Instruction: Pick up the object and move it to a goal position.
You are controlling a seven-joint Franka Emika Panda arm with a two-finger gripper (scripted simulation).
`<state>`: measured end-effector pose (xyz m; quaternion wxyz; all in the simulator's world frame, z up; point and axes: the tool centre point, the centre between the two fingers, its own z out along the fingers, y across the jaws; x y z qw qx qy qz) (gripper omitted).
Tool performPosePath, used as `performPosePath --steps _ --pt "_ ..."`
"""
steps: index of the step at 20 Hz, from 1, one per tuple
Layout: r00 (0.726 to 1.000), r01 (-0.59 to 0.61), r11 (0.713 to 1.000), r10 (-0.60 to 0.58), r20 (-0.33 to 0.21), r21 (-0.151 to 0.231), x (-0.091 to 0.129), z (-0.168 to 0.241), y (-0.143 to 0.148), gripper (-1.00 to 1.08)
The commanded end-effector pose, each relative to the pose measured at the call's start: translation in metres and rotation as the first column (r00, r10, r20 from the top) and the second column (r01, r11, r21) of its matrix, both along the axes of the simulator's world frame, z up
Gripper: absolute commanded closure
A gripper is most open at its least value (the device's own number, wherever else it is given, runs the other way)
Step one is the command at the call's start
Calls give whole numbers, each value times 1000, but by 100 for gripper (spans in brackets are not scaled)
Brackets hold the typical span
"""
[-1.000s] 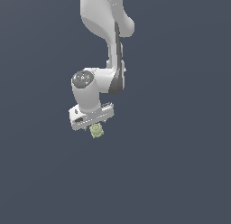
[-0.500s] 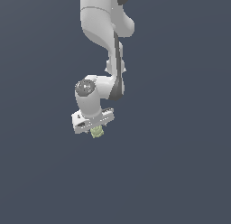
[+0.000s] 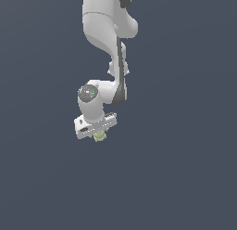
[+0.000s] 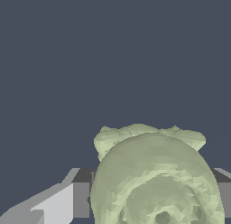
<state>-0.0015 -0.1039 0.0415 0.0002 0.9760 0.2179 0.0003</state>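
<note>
One object [image 3: 99, 137] only, pinched between closed gripper [image 3: 99, 135] fingers, still resting on the surface just beneath the hand. No long axis to align; no goal marker visible.

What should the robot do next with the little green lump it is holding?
Probably lift it and carry it toward the goal without opening. The gripper seems shut on the lump, which fills the wrist view. No goal marker shows, so I cannot tell which way.
</note>
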Motion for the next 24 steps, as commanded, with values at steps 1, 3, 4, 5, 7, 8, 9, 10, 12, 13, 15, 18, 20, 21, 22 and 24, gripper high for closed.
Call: performPosePath --steps 1,3,4,5,7,8,9,10,12,13,15,18,20,21,22,24 --pt "1000 0 1000 0 -1 0 0 -1 0 108" --pt "1000 0 1000 0 -1 0 0 -1 0 108" --pt "1000 0 1000 0 -1 0 0 -1 0 108" --pt "1000 0 1000 0 -1 0 0 -1 0 108" --pt "1000 0 1000 0 0 0 0 0 1 108" --pt "1000 0 1000 0 0 0 1 1 1 108" --pt "1000 0 1000 0 0 0 1 3 3 108" --pt "1000 0 1000 0 0 0 2 5 5 108" --pt "1000 0 1000 0 0 0 4 11 11 108" --pt "1000 0 1000 0 0 0 6 15 14 108" --pt "1000 0 1000 0 0 0 10 25 23 108" --pt "1000 0 1000 0 0 0 17 44 40 108" --pt "1000 0 1000 0 0 0 22 58 53 108" --pt "1000 -1 1000 1 0 -1 25 66 60 108" --pt "1000 -1 1000 1 0 -1 29 74 67 108" --pt "1000 -1 1000 1 0 -1 35 91 82 108"
